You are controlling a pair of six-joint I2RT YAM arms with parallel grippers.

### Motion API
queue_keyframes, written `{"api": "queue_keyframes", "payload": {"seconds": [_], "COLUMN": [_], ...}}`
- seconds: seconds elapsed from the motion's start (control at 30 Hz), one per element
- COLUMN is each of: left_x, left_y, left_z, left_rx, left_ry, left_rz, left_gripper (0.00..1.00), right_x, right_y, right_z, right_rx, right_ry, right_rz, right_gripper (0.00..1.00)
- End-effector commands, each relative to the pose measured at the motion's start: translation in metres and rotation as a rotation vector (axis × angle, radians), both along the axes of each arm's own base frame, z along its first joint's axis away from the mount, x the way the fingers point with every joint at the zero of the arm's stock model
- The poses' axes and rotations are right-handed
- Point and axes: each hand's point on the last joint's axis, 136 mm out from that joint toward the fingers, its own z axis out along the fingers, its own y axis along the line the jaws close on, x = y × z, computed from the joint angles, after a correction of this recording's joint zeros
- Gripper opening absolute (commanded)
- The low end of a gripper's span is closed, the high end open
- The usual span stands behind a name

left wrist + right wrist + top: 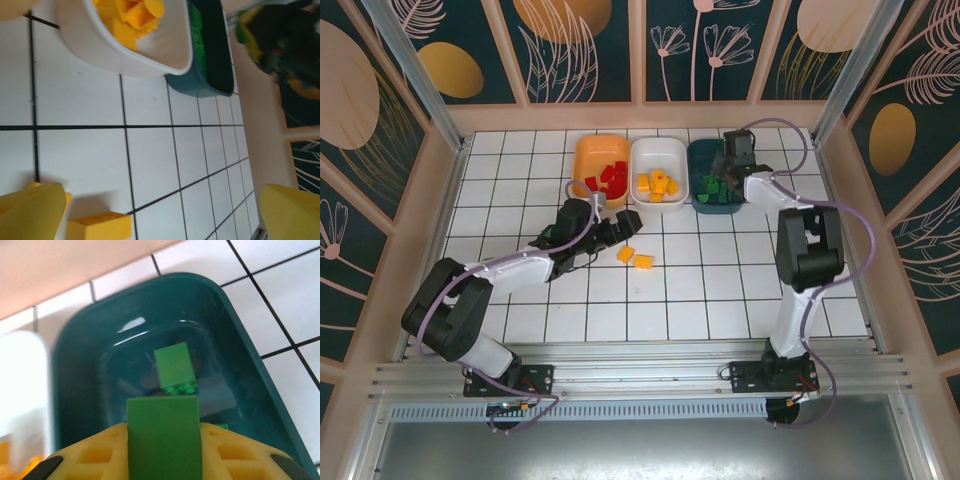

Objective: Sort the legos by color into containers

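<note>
Three bins stand in a row at the back: orange [586, 158] with red legos [611, 179], white [646, 152] with yellow legos [658, 185], dark teal [701, 153] with green legos [717, 187]. Two yellow bricks [635, 258] lie on the tiles before the white bin. My left gripper [620, 228] hovers open just behind them; in its wrist view one yellow brick [100, 226] lies beside the left finger [30, 210]. My right gripper [733, 160] is over the teal bin [240, 340], shut on a green brick [164, 435]. Another green brick [175, 367] lies in the bin below.
The tiled floor is boxed in by wooden walls [450, 130] and metal posts. The right arm's elbow [808, 245] stands over the right-hand tiles. The white bin's edge [20, 390] sits just left of the teal one.
</note>
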Motion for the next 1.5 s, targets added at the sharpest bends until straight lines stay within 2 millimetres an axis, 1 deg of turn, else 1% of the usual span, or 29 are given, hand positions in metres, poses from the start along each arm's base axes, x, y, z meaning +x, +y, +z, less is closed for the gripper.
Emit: {"api": "queue_keyframes", "payload": {"seconds": [0.0,0.03,0.1,0.13,0.2,0.23,0.27,0.37,0.43,0.47,0.53,0.6,0.67,0.73,0.83,0.87,0.93,0.97,1.03,1.1,1.13,1.27,1.37,1.47], "left_x": [0.002,0.003,0.004,0.005,0.006,0.006,0.006,0.011,0.013,0.014,0.015,0.014,0.010,0.006,0.001,-0.001,-0.003,-0.003,-0.004,-0.003,-0.003,-0.001,0.001,0.005], "left_y": [0.008,0.013,0.022,0.028,0.039,0.045,0.051,0.074,0.096,0.107,0.138,0.170,0.195,0.217,0.237,0.241,0.245,0.245,0.245,0.247,0.247,0.245,0.251,0.255], "left_z": [-0.005,-0.008,-0.011,-0.012,-0.012,-0.012,-0.012,-0.006,0.000,0.004,0.007,0.003,-0.004,-0.014,-0.026,-0.031,-0.041,-0.045,-0.055,-0.064,-0.070,-0.091,-0.096,-0.095], "left_rx": [0.055,0.085,0.136,0.164,0.211,0.236,0.256,0.311,0.343,0.352,0.373,0.392,0.417,0.443,0.485,0.493,0.509,0.512,0.543,0.591,0.613,0.646,0.691,0.715], "left_ry": [0.006,0.013,0.025,0.026,0.024,0.021,0.018,0.009,0.004,0.000,0.013,0.052,0.090,0.130,0.169,0.182,0.215,0.224,0.240,0.256,0.264,0.291,0.288,0.264], "left_rz": [0.018,0.038,0.074,0.098,0.136,0.159,0.182,0.272,0.354,0.389,0.476,0.549,0.598,0.637,0.680,0.685,0.693,0.690,0.669,0.645,0.628,0.594,0.603,0.606], "left_gripper": [0.99,0.99,0.99,0.99,0.98,0.98,0.98,0.98,0.99,0.99,0.99,0.99,0.97,0.96,0.90,0.88,0.83,0.83,0.76,0.73,0.70,0.66,0.65,0.60], "right_x": [-0.002,0.001,0.003,0.005,0.007,0.007,0.007,-0.002,-0.017,-0.024,-0.050,-0.076,-0.101,-0.123,-0.140,-0.144,-0.151,-0.153,-0.158,-0.161,-0.162,-0.166,-0.169,-0.172], "right_y": [0.011,0.010,0.007,0.006,0.006,0.006,0.005,0.003,0.008,0.011,0.024,0.041,0.062,0.079,0.092,0.094,0.097,0.096,0.094,0.089,0.088,0.086,0.082,0.084], "right_z": [-0.031,-0.032,-0.029,-0.027,-0.016,-0.007,0.002,0.034,0.057,0.062,0.076,0.085,0.087,0.080,0.070,0.067,0.059,0.055,0.046,0.039,0.037,0.033,0.027,0.023], "right_rx": [0.019,0.022,0.025,0.036,0.041,0.041,0.040,0.023,0.024,0.025,0.025,0.035,0.043,0.046,0.091,0.098,0.094,0.086,0.071,0.060,0.059,0.074,0.073,0.086], "right_ry": [0.113,0.116,0.104,0.101,0.081,0.059,0.041,-0.029,-0.087,-0.104,-0.153,-0.201,-0.231,-0.232,-0.205,-0.199,-0.183,-0.175,-0.168,-0.166,-0.166,-0.176,-0.175,-0.170], "right_rz": [0.094,0.093,0.084,0.082,0.079,0.073,0.063,0.039,0.038,0.041,0.052,0.078,0.129,0.173,0.218,0.231,0.253,0.256,0.261,0.256,0.251,0.247,0.237,0.246], "right_gripper": [0.34,0.36,0.39,0.42,0.54,0.59,0.61,0.64,0.65,0.65,0.65,0.66,0.66,0.66,0.66,0.66,0.66,0.66,0.65,0.65,0.65,0.65,0.64,0.64]}}
